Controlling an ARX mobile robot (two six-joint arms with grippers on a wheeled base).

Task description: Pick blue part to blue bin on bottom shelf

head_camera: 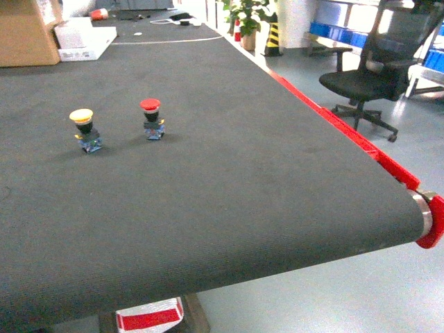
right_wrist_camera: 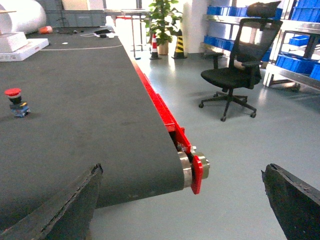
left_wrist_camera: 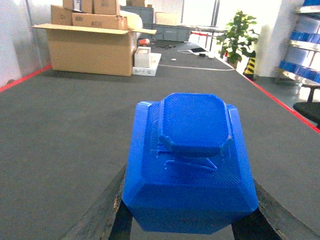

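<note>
The blue part (left_wrist_camera: 190, 165), a chunky faceted block with a raised octagonal top, fills the left wrist view. My left gripper (left_wrist_camera: 189, 182) is shut on it, one dark finger (left_wrist_camera: 102, 212) against each side, above the dark conveyor belt (left_wrist_camera: 65, 125). My right gripper (right_wrist_camera: 182, 170) is open and holds nothing, hanging over the belt's end roller (right_wrist_camera: 186, 169) and the floor. Neither gripper shows in the head view. The bottom shelf, with blue bins on it, shows at the right of both wrist views.
A yellow-capped button (head_camera: 86, 130) and a red-capped button (head_camera: 152, 118) stand on the belt (head_camera: 229, 180). Cardboard boxes (left_wrist_camera: 92, 47) sit at its far end. An office chair (right_wrist_camera: 237, 70) and racks with blue bins (right_wrist_camera: 295, 62) are to the right.
</note>
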